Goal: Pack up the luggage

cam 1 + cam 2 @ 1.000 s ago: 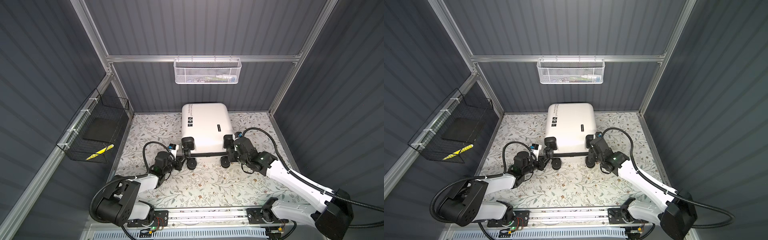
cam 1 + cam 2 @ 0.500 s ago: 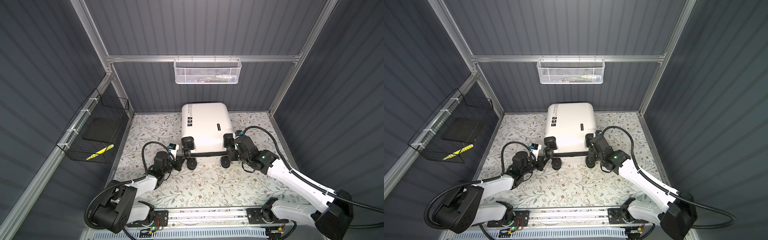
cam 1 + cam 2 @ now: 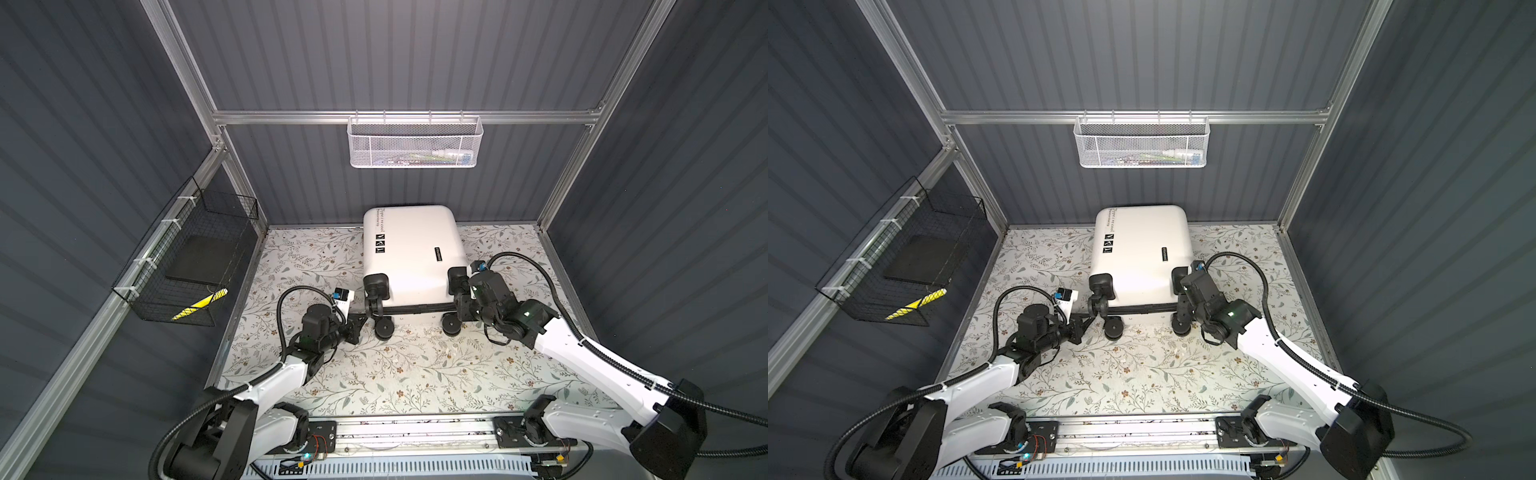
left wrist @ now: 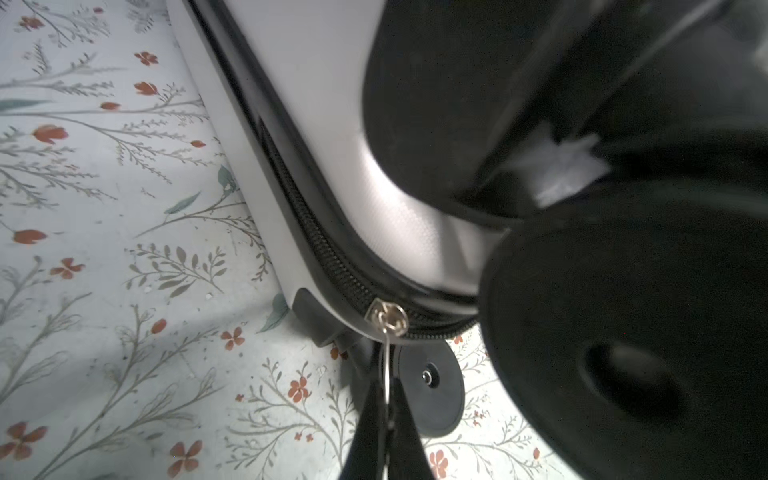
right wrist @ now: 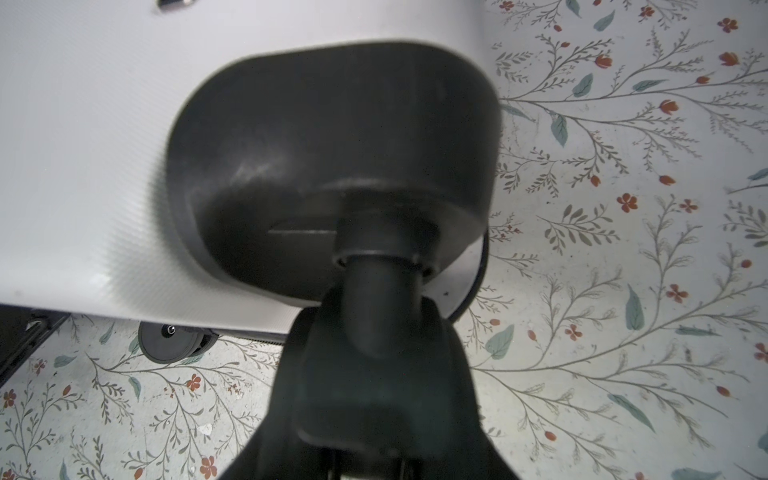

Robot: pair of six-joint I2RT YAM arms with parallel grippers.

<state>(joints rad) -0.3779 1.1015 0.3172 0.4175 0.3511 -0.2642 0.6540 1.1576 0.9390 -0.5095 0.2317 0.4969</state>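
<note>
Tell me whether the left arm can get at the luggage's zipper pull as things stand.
Yes, it looks so: the left gripper is shut on the zipper pull at the luggage corner, and nothing stands between them.

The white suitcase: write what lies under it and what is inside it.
The suitcase lies flat on the floral mat; the part beneath is covered. Inside is hidden: the shell is closed, and the left gripper pinches the zipper pull; the right gripper holds a wheel.

Left pincer (image 4: 387, 409) clamps zipper pull (image 4: 387, 361); right pincer (image 3: 462, 306) grips caster stem (image 5: 374, 286).
</note>
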